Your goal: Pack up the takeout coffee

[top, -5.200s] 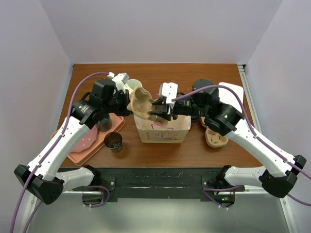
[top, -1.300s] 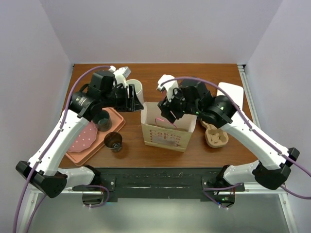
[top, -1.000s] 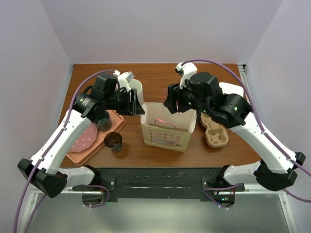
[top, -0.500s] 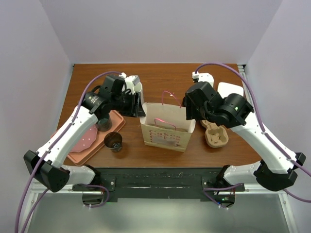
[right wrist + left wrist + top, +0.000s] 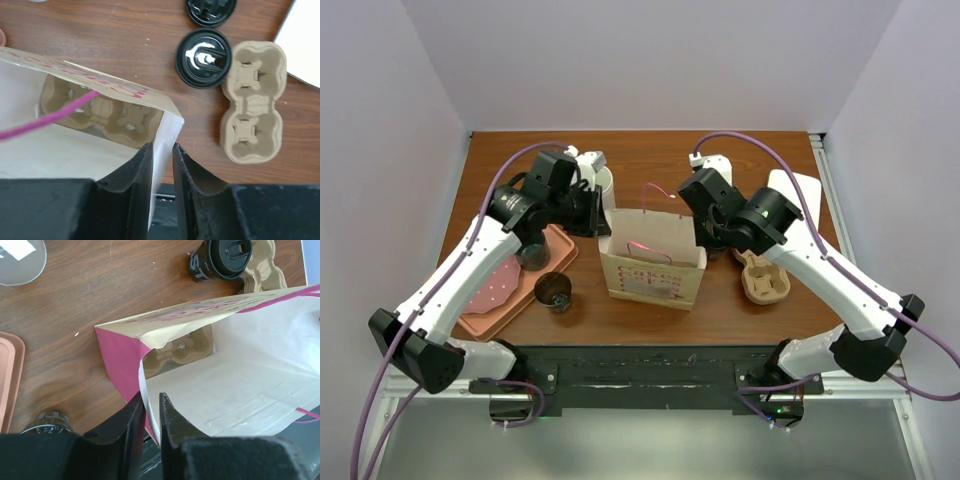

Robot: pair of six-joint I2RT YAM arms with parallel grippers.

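Two claws stand slightly open around the open paper bag's rim. The left claw [image 5: 150,407] is slightly open around the bag's pink-lined side wall, and the right claw [image 5: 161,152] is closing on the opposite wall. A moulded-pulp carrier [image 5: 102,112] lies at the bag's bottom. The takeout coffee [image 5: 204,57] stands on the worktop [image 5: 100,30] outside the bag, in the upper middle of the right wrist view, just beside a second carrier [image 5: 252,100]. From overhead it seems hidden behind the right arm.
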